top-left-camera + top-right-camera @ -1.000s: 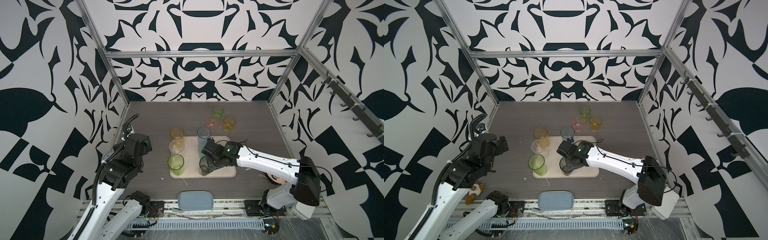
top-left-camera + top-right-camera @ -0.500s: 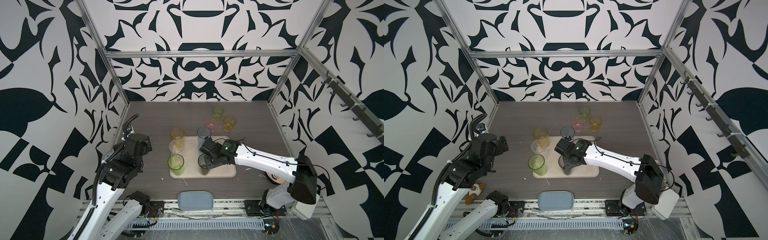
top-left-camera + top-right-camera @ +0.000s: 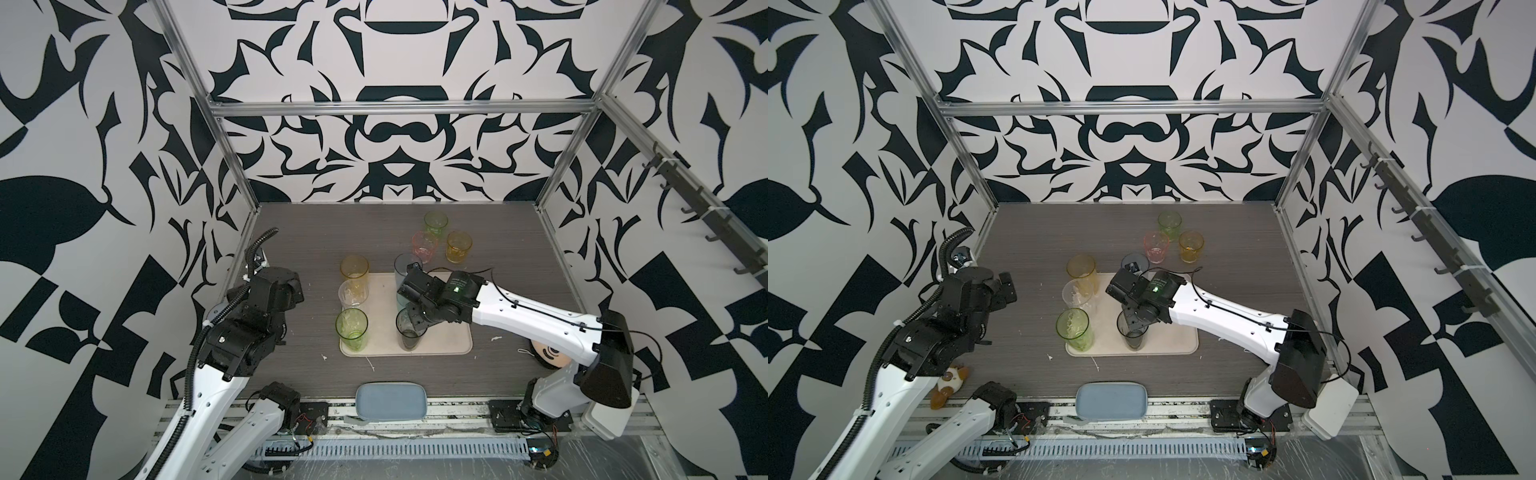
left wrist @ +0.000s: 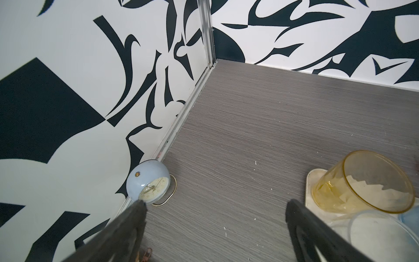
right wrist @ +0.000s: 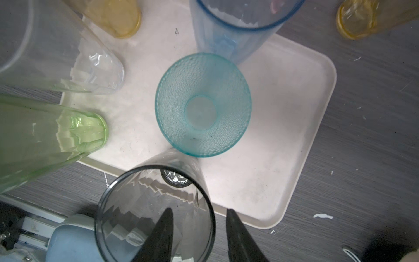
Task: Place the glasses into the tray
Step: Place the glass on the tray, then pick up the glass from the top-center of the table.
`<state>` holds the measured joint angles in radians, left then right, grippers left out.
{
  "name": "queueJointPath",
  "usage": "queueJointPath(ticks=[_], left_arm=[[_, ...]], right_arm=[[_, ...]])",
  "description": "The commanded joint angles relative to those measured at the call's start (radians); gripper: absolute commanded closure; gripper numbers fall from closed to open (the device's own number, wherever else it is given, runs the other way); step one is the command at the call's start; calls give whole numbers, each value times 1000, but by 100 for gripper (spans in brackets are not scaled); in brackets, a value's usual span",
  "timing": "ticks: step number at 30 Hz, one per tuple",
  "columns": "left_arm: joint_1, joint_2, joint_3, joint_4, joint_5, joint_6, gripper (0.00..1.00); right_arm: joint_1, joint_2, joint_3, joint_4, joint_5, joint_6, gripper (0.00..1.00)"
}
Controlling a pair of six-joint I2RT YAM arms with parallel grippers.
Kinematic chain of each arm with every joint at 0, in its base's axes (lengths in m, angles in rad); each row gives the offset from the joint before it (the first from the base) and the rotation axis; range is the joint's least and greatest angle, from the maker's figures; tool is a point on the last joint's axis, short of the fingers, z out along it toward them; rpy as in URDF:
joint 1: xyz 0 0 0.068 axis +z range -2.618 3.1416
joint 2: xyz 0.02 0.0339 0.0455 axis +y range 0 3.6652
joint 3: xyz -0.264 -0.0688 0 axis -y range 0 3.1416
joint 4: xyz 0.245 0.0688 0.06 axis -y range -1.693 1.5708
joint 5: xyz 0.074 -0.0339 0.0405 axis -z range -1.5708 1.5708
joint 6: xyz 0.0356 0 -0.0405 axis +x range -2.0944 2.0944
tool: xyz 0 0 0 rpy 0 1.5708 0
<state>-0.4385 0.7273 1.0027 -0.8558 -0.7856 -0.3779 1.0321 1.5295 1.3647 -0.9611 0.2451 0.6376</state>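
Both top views: in the tray (image 3: 449,338) stand the yellow tumbler (image 3: 354,270), colourless tumbler (image 3: 353,294), tall green tumbler (image 3: 352,330), blue tumbler (image 3: 404,266) and smoky grey tumbler (image 3: 409,343), the last under the right gripper (image 3: 417,326). The short green tumbler (image 3: 435,222), pink tumbler (image 3: 424,249) and amber tumbler (image 3: 459,246) stand on the table (image 3: 332,232) past its far right corner, so I judge three to go. Left wrist: left gripper (image 4: 216,204) jaws wide apart, empty, left of the tray; right wrist: teal tumbler (image 5: 203,106) makes six in, right jaws apart astride the grey rim, gripping nothing.

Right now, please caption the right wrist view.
Open right gripper straddles the rim of the smoky grey tumbler, standing on the tray beside the teal tumbler.
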Motion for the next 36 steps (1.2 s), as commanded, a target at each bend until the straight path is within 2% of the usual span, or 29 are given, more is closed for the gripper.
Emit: queueJointPath(ticks=[1,11,18,28,36], left_arm=[[2,-15,-12,-11,-16,-21,0],[3,-44,-18,-1,-19,-23,0],[3,-47,-19,1,-20,-23,1],[1,-42,-18,1,-25,-22,1],[1,-43,-19,3,-24,-22,0]], right_arm=[[6,-58,68,-51,81,-46,55],[-36,-103,155,-34,225,-135,54],[-145,-129,154,30,203,-199,53],[-368,-119,163,157,122,-311,46],[-528,-60,173,277,50,-337,36]])
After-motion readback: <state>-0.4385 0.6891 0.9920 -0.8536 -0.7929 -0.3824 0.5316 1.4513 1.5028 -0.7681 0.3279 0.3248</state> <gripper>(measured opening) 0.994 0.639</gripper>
